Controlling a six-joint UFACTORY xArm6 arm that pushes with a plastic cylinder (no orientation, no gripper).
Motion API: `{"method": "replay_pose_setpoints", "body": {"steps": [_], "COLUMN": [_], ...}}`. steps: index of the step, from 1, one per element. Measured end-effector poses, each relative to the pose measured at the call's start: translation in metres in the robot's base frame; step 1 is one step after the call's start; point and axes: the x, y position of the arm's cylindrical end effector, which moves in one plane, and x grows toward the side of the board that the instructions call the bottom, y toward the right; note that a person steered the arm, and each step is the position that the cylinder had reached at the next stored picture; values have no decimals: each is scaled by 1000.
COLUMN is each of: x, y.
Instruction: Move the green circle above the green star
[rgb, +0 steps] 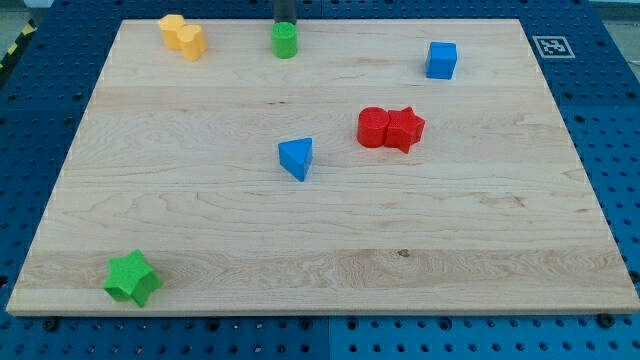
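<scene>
my tip (285, 23) at the view's top edge, right behind the green circle (285, 41), contact unclear; a bare rod, no jaws | green circle near top of the wooden board (330, 230) | green star (132, 278) at bottom left, well apart | blue triangle (296, 158) mid-board

Visible part: we show only a short stub of our straight dark rod, cut off by the view's top edge.
Colour: dark grey to black, matte, with no shine we can make out.
Shape: a plain round cylinder, even in width.
My tip (285, 23): blunt, flat-ended, same dark colour as the shaft.
Markings, cables, screws: too little of us shows to tell.
</scene>
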Motion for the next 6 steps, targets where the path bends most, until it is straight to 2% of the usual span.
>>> {"method": "replay_pose_setpoints", "body": {"steps": [2,6], "x": [3,99], "y": [3,-6]}}
